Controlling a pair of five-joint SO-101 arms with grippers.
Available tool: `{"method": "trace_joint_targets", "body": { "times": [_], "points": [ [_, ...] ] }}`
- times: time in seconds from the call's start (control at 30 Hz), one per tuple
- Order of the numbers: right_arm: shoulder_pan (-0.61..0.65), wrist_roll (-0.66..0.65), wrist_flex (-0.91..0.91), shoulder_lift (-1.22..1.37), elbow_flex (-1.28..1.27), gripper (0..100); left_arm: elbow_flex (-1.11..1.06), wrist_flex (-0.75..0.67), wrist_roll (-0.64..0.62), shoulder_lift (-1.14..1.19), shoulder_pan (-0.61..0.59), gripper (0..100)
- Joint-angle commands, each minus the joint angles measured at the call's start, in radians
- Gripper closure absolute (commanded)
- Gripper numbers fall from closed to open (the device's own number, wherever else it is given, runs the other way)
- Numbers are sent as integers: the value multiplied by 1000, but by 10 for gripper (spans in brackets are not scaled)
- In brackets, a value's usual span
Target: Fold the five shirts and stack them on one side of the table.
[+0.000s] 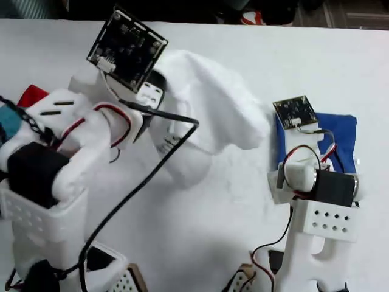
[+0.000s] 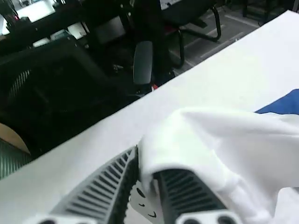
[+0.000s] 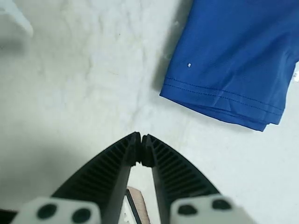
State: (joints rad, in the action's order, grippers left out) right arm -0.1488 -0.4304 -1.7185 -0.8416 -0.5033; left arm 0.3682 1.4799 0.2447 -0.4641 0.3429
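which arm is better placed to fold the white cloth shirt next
Left. The left gripper is shut on the white cloth shirt, with fabric bunched in it. The right gripper is shut on nothing, over the bare white table beside the folded blue shirt.

White table — white shirt, blue shirt

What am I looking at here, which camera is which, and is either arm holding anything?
Two small robot arms sit at a white table. One picture looks down from above; the other two come from a camera on each arm's wrist. The left gripper is shut on a white shirt, which hangs bunched from it. The right gripper is shut and holds nothing, above bare table beside a folded blue shirt. A bit of red cloth shows beside the left arm.
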Motion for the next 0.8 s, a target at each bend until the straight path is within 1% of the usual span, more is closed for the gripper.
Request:
{"method": "trace_joint_targets", "body": {
  "times": [0.0, 0.07, 0.17, 0.23, 0.4, 0.5, 0.6, 0.67, 0.77],
  "points": [
    [5, 6, -5, -13, 9, 981, -109, 57, -61, -22, -53, 804],
    [5, 6, -5, -13, 9, 981, -221, 91, -63, -21, -94, 762],
    [5, 6, -5, -13, 9, 981, -407, 97, 11, -27, -176, 756],
    [7, 6, -5, -13, 9, 981, -488, 91, 57, -28, -263, 756],
    [19, 6, -5, -13, 8, 981, -508, 75, 146, -28, -518, 756],
    [108, 6, -5, -10, 6, 981, -511, 46, 169, -28, -638, 756],
    [239, 9, -5, -2, 6, 981, -517, 23, 192, -27, -704, 757],
    [318, 54, -2, 2, 5, 981, -512, 20, 210, -27, -760, 756],
    [377, 120, -2, 62, 5, 981, -511, 35, 233, -27, -860, 745]
  ]
}}
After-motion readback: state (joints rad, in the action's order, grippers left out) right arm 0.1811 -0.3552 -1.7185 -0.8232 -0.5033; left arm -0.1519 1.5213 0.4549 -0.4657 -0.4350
